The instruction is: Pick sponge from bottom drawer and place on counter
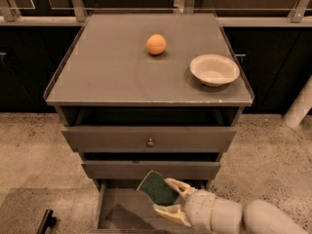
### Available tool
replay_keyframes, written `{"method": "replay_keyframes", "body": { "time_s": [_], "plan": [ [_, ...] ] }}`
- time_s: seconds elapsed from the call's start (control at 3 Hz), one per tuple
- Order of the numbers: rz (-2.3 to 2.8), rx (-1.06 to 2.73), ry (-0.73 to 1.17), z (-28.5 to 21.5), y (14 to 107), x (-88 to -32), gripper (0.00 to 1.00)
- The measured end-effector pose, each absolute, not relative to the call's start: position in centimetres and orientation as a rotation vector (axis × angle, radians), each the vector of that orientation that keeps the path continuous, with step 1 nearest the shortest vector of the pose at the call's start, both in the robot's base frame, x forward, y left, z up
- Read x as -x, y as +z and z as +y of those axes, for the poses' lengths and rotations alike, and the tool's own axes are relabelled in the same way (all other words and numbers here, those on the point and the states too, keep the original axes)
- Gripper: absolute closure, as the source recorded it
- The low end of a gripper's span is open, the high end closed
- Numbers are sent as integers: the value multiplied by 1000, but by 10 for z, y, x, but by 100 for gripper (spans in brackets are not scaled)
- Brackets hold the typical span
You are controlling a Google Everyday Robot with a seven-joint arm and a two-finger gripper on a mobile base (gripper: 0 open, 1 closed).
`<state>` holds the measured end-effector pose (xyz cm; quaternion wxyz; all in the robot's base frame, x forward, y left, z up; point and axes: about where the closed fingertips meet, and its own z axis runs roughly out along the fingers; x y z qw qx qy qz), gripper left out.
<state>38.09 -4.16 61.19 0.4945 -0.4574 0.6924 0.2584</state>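
Your gripper [169, 199] is low in front of the cabinet, reaching into the open bottom drawer [122, 209], and its jaws are clenched on the sponge [157, 189]. The sponge stands tilted on its edge, with the green face toward the camera. It is above the drawer floor and very close in front of the middle drawer [122, 170].

I judge the step in hand is the lift out. To do it well, first pull the gripper back, away from the cabinet, and only then raise it. A straight rise would likely knock the sponge against the middle drawer or the top drawer [107, 139], which also seems to stand a little out. Hold firmly, because the sponge is soft and may slip.

Once above the rim of the bench [112, 77], aim for the bare front-left part, well apart from the orange [156, 44] and the bowl [214, 70].
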Motion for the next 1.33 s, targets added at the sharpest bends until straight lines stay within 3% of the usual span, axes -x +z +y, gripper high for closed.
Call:
{"method": "replay_keyframes", "body": {
  "time_s": [0.67, 1.33],
  "plan": [
    [1421, 1183, 382, -59, 754, -354, 100],
    [1453, 1132, 329, -82, 756, -347, 100]
  ]
}}
